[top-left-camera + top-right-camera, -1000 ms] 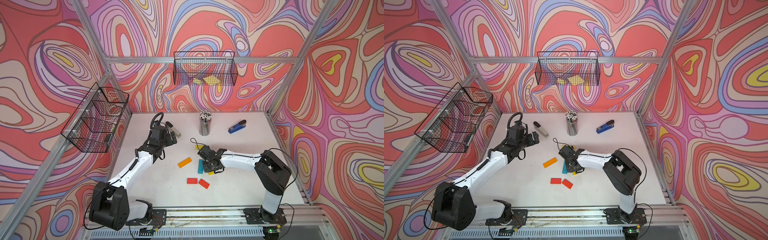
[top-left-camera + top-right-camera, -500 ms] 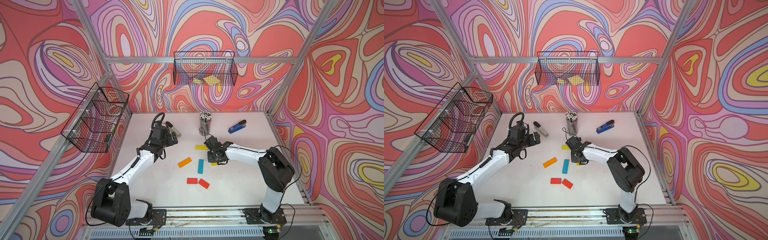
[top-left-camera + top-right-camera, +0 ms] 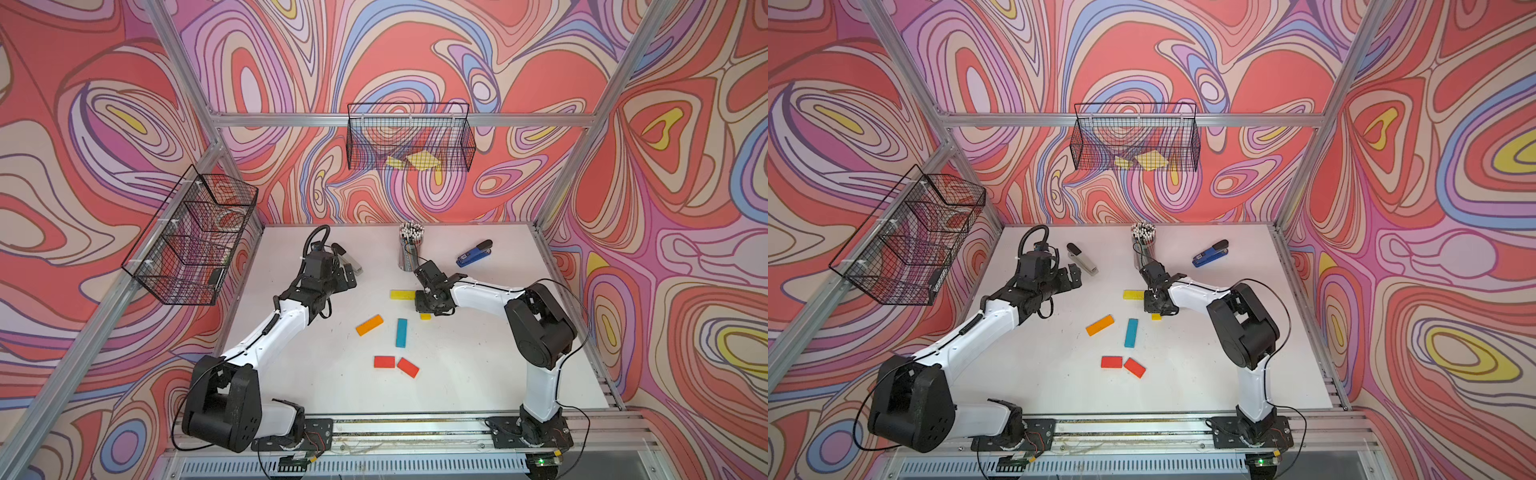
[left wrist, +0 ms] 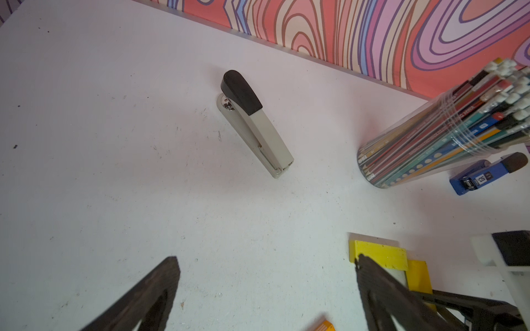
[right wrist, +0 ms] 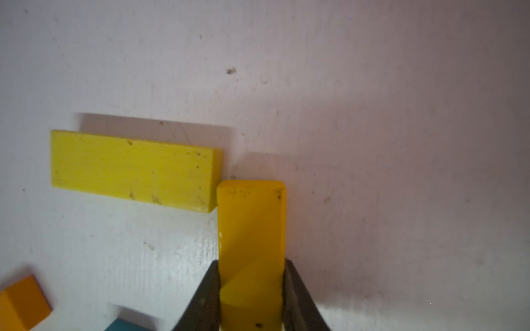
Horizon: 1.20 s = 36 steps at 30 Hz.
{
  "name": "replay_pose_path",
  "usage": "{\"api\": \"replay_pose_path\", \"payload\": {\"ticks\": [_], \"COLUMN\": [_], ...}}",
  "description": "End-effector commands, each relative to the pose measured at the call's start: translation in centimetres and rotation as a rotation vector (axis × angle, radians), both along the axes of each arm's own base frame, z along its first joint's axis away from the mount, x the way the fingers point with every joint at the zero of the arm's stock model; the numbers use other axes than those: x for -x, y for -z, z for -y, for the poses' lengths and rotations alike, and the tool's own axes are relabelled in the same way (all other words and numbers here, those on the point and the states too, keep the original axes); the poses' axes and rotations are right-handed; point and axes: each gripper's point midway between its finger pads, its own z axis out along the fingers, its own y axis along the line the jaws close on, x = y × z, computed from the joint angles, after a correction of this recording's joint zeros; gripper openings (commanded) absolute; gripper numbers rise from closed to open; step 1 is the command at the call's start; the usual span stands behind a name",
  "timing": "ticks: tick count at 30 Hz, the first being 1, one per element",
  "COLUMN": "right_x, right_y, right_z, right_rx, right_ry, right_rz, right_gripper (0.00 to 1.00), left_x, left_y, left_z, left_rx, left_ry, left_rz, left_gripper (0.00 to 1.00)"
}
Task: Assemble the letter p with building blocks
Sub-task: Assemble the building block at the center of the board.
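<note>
My right gripper (image 5: 251,266) is shut on a yellow building block (image 5: 251,226), holding it low over the white table (image 3: 478,353). Its far end is at the corner of a second yellow block (image 5: 134,169) lying flat, at a right angle to it. In both top views only a small end of the held block (image 3: 425,316) (image 3: 1156,316) shows under the right gripper (image 3: 430,305). The orange block (image 3: 369,324), teal block (image 3: 401,332) and two red blocks (image 3: 384,362) (image 3: 407,367) lie loose nearer the front. No letter p stands. My left gripper (image 4: 265,262) is open over bare table.
A grey stapler (image 4: 255,123) lies just behind the left gripper (image 3: 1069,278). A cup of pencils (image 3: 410,249) stands close behind the right gripper, with a blue stapler (image 3: 473,252) further right. Wire baskets hang on the back wall (image 3: 409,137) and left wall (image 3: 191,241).
The right gripper has carried the yellow block from beside the teal block toward the back, up to the lying yellow block's end. The left arm has hardly moved.
</note>
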Motion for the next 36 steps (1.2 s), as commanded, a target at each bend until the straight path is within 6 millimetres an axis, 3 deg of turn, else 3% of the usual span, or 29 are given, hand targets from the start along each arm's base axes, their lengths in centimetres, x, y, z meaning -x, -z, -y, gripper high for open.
{"api": "replay_pose_path", "payload": {"ticks": [1,10,12,17,26,31,36], "right_x": [-0.9,-1.6,-1.6,-1.5,-1.0,2.3,6.8], "right_y": [0.8,1.5,1.6,0.8,-2.7,-3.5,-3.6], "right_z": [0.1,0.1,0.1,-0.2,0.0,-1.6,-6.0], "right_rx": [0.013,0.032,0.031,0.002,-0.020,-0.006,-0.075], "right_ry": [-0.005,-0.002,-0.001,-0.009,-0.038,-0.116,-0.179], "right_rz": [0.006,-0.003,-0.004,0.008,0.067,0.037,-0.013], "right_gripper": [0.31,0.33,0.38,0.69,0.72,0.72,0.72], "left_x": [-0.4,-0.4,-0.4,-0.4,-0.1,0.0,0.1], "left_y": [-0.2,-0.1,-0.1,0.0,0.2,0.0,-0.4], "left_z": [-0.1,-0.1,-0.1,-0.1,-0.4,-0.4,-0.3], "left_rx": [-0.003,-0.006,-0.007,-0.008,-0.017,-0.023,-0.015], "left_ry": [0.002,0.001,0.001,0.001,-0.002,0.003,0.003], "left_rz": [0.005,0.003,0.003,0.001,-0.007,-0.010,0.000], "left_gripper": [0.99,0.99,0.99,0.99,0.99,0.99,0.99]}}
